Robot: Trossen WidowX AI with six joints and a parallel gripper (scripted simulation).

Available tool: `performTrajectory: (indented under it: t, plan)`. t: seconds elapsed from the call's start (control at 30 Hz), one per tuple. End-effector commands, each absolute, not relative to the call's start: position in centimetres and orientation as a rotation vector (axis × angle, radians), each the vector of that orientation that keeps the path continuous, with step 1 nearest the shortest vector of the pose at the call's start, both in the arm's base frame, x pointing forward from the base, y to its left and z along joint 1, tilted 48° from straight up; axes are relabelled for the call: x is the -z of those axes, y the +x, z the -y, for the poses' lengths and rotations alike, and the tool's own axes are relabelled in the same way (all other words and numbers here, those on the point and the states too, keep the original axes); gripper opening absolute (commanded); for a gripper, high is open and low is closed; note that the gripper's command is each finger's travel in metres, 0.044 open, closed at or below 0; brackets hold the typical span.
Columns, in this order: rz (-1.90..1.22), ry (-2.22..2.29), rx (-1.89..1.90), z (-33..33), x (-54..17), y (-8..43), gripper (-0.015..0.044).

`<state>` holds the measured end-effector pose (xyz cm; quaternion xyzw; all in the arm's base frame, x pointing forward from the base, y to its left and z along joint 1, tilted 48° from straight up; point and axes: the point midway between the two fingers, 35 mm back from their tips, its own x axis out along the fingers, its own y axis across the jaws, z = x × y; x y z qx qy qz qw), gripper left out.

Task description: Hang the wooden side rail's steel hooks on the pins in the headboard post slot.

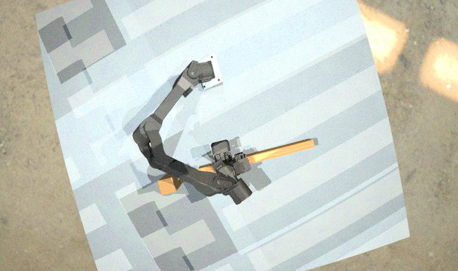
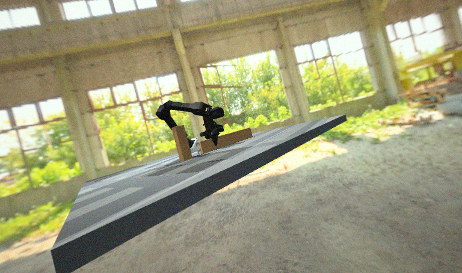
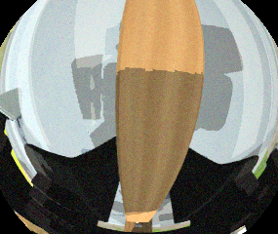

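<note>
The wooden side rail (image 1: 283,151) (image 2: 236,137) (image 3: 159,112) stands on its narrow edge, long and straight, low over the table. My gripper (image 1: 231,160) (image 2: 215,142) (image 3: 145,136) is shut on the rail, between its middle and its post-side end, with one finger on each side. The headboard post (image 1: 167,185) (image 2: 182,144) stands upright beyond that end. In the exterior view a small gap shows between the post and the rail's end. The hooks, slot and pins cannot be made out; the forearm partly covers that area in the top view.
The patterned table (image 1: 321,193) (image 2: 136,202) carries everything. The arm's white base plate (image 1: 217,73) (image 3: 9,103) is at the upper middle in the top view. The arm's links bend around to the left and pass over the space between post and rail.
</note>
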<state>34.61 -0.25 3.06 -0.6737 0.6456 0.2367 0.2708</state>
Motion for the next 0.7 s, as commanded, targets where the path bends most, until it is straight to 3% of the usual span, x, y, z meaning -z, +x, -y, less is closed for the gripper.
performTrajectory:
  t: [0.0, 0.67]
  plan:
    - [-1.722, -1.816, -0.624, -0.16, -3.44, 34.89, 0.0]
    - [-1.722, -1.816, -0.625, -0.41, -3.66, 34.86, 0.0]
